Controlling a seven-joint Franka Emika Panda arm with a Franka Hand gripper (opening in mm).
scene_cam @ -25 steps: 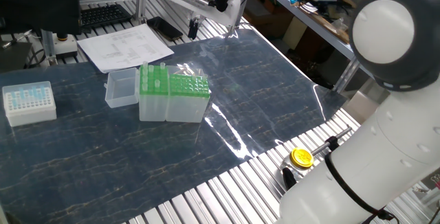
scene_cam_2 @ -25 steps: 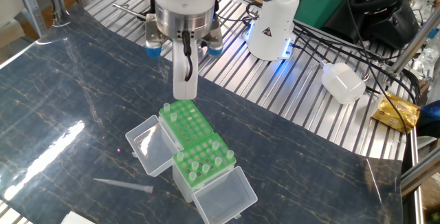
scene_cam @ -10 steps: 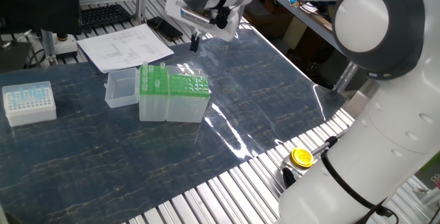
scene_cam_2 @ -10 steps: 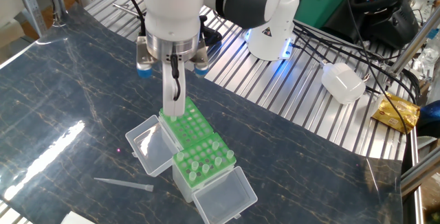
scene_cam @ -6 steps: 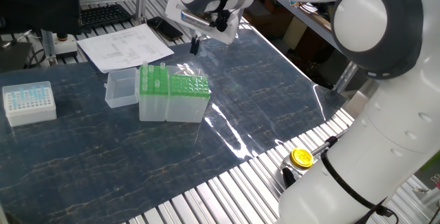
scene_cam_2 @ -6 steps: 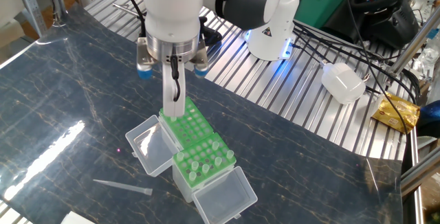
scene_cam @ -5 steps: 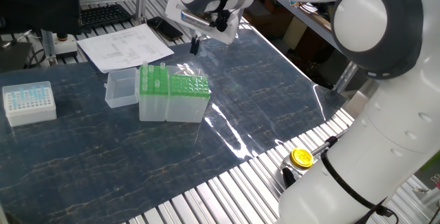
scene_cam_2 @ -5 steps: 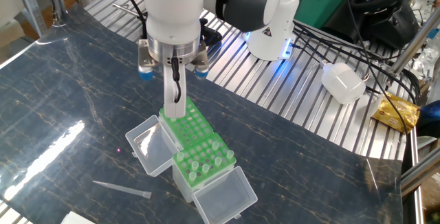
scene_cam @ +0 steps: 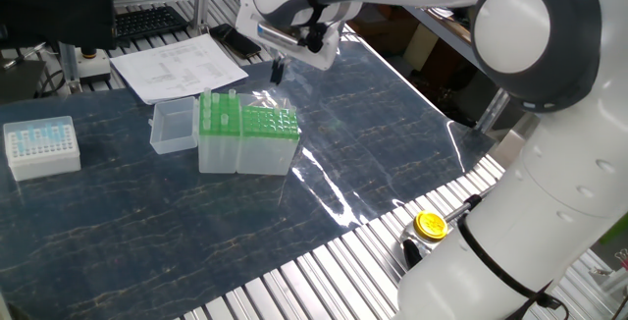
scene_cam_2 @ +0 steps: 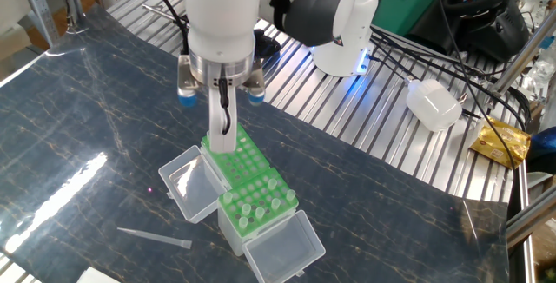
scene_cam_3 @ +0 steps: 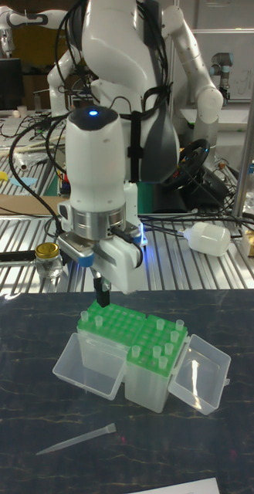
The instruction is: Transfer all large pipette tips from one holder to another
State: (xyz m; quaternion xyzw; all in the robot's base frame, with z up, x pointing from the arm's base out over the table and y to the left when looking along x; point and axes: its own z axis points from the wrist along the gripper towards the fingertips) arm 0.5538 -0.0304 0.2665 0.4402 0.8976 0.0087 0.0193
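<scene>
The wider holder with the green grid top sits beside the narrower, taller green-topped holder, which carries several large pipette tips. A few tips stand in the wider holder's far corner. One more tip lies loose on the table, also seen in the tall view as a tip. My gripper hangs point-down just above the wider holder's far end, fingers together with nothing visible between them. From the side, the gripper is above and behind the wider holder.
Both holders' clear lids lie open beside them. A white box of pale-blue tips stands at the left, papers behind it. A yellow-capped jar and a white bottle sit on the metal rails.
My gripper has crept slightly lower and closer over the wider holder's far end. The holders and the loose tip have stayed put.
</scene>
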